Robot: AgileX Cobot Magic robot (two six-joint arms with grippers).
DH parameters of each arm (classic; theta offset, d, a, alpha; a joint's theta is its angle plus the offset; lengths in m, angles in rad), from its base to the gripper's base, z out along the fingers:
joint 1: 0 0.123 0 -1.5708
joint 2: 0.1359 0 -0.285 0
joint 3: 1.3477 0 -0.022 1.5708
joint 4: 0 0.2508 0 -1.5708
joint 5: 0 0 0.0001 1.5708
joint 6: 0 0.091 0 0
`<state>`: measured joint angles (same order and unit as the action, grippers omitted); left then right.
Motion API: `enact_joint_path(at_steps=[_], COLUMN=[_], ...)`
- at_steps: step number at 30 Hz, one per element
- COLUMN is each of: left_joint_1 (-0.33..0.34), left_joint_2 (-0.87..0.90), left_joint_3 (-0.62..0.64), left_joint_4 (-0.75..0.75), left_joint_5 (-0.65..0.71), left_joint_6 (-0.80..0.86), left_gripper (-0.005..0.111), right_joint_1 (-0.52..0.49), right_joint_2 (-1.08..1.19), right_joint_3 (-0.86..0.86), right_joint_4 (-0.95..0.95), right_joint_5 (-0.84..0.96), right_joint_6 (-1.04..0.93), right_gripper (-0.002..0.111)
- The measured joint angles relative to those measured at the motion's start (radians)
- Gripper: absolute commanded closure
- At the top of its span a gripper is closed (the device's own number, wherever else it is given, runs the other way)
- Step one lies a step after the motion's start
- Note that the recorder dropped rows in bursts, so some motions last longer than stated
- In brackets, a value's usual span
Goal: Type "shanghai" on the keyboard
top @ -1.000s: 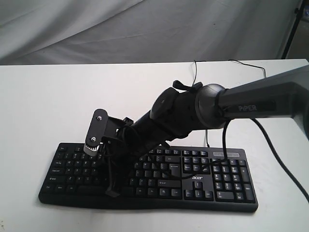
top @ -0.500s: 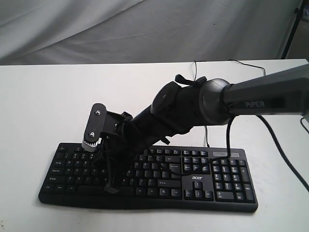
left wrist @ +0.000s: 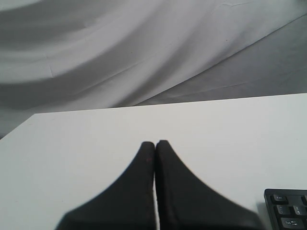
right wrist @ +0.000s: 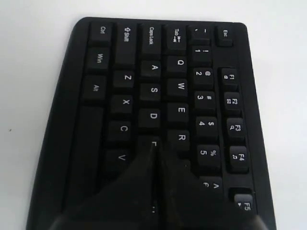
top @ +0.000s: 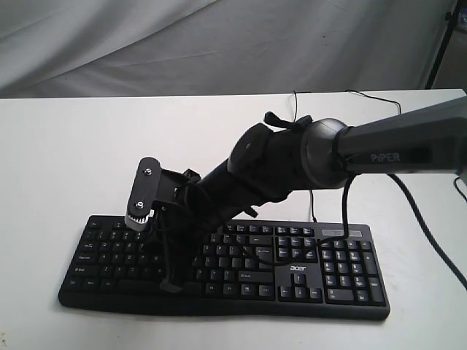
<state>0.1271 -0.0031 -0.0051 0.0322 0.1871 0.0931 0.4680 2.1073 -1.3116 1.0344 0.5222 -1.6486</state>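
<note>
The black keyboard (top: 292, 273) lies across the front of the white table, "acer" logo between the letter block and the number pad. My right gripper (top: 172, 286) reaches across from the right and points down at the left half of the keys. In the right wrist view its shut fingertips (right wrist: 156, 146) sit at the near edge of the F key, hiding the keys behind; A, S and D on the keyboard (right wrist: 153, 67) show beyond. Whether the tip presses a key I cannot tell. My left gripper (left wrist: 155, 143) is shut and empty over bare table, a keyboard corner (left wrist: 288, 211) beside it.
A thin black cable (top: 295, 102) runs from the keyboard's back edge toward the rear of the white table (top: 73, 146). A grey cloth backdrop (top: 219, 44) hangs behind. The right arm's body (top: 270, 168) spans above the keyboard's middle.
The right arm's wrist has risen slightly and the gripper tip has shifted a little over the left-hand keys, staying shut.
</note>
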Motion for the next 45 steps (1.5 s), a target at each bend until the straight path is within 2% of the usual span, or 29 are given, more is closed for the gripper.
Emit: enact_joint_path(at_steps=[14, 45], left_joint_1=[0.000, 0.000], left_joint_2=[0.000, 0.000], left_joint_3=[0.000, 0.000], left_joint_4=[0.000, 0.000], left_joint_5=[0.000, 0.000], left_joint_6=[0.000, 0.000], left_gripper=[0.106, 0.106], right_joint_1=[-0.014, -0.014], right_joint_2=[0.000, 0.000], right_joint_3=[0.000, 0.000], right_joint_4=[-0.112, -0.125], right_joint_5=[0.017, 0.035], right_joint_6=[0.059, 0.064], right_gripper=[0.108, 0.108])
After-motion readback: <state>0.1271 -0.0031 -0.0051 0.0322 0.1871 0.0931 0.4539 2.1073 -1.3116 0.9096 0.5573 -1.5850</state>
